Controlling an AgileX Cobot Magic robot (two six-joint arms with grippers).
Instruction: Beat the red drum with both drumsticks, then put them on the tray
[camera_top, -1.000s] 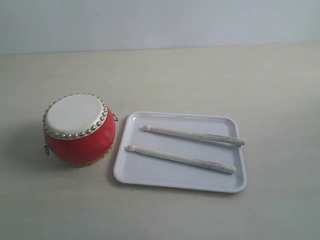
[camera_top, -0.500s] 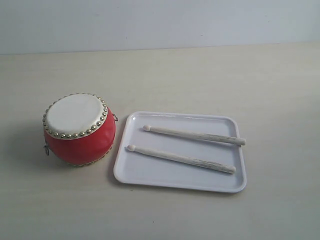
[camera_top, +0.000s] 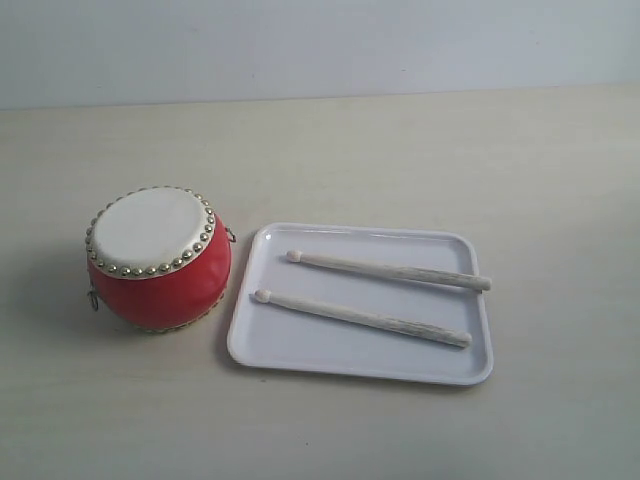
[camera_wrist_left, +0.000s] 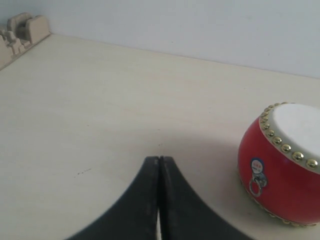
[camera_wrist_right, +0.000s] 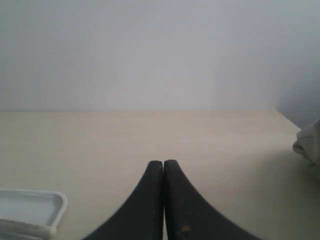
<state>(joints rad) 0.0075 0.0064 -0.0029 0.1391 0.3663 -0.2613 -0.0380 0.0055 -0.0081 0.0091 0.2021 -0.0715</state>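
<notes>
Drumsticks (camera_top: 360, 315) lie on tray (camera_top: 300, 345); left hand (camera_wrist_left: 159, 160) and right hand (camera_wrist_right: 163, 163) both closed, empty.

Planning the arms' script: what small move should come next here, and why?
If the drumming is yet to come, probably open both grippers. The left gripper and right gripper are shut and empty, while both drumsticks lie on the tray beside the red drum. Neither could take a stick while shut.
</notes>
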